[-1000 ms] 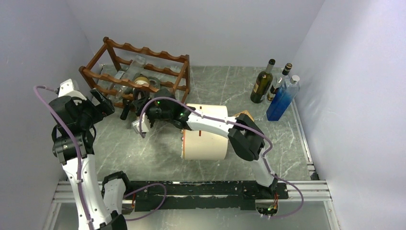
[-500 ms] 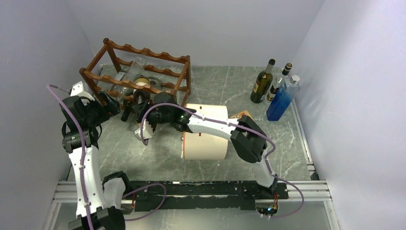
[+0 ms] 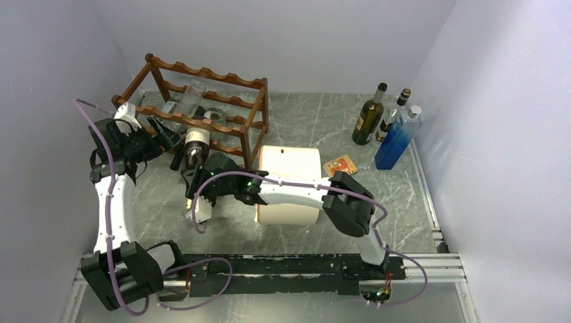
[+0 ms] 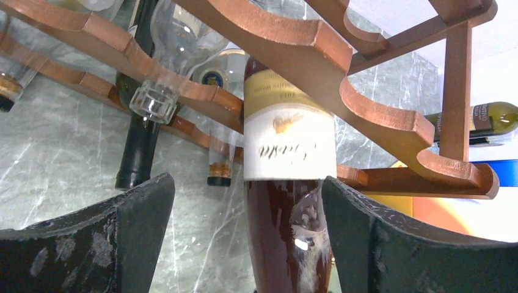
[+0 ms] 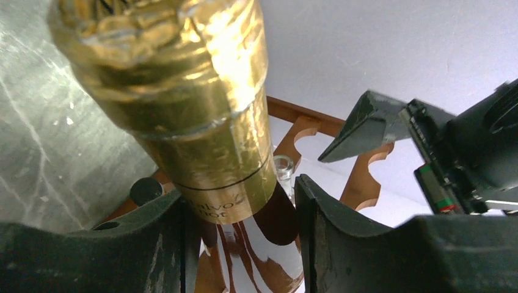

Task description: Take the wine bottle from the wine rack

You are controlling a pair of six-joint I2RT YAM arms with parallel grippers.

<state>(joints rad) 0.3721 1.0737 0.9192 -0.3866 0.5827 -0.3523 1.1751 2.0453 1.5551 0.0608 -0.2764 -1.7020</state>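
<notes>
Clamped around the gold-foiled neck of the wine bottle [image 5: 201, 122], the right pincer [image 5: 238, 189] is seen closed, with a dark finger [image 5: 366, 244] pressed against each side of the glass. From above, the wine rack [image 3: 202, 69] is found at 11 o'clock on the grey marbled tabletop [image 3: 303, 121]. The bottle [image 3: 194, 138] lies partly within it, its labelled body passing under a scalloped front rail and its neck pointed toward 6 o'clock. The left pincer [image 4: 245, 182] is held wide open at the bottle's 9 o'clock. In its wrist view the bottle sits between the two pads [image 4: 122, 238], nearer the right-hand one; whether that one touches cannot be told. A cream cylinder [image 3: 289, 185] lies at 3 o'clock from the right pincer. A group of upright bottles [image 3: 384, 124] is set at 2 o'clock on the tabletop.
</notes>
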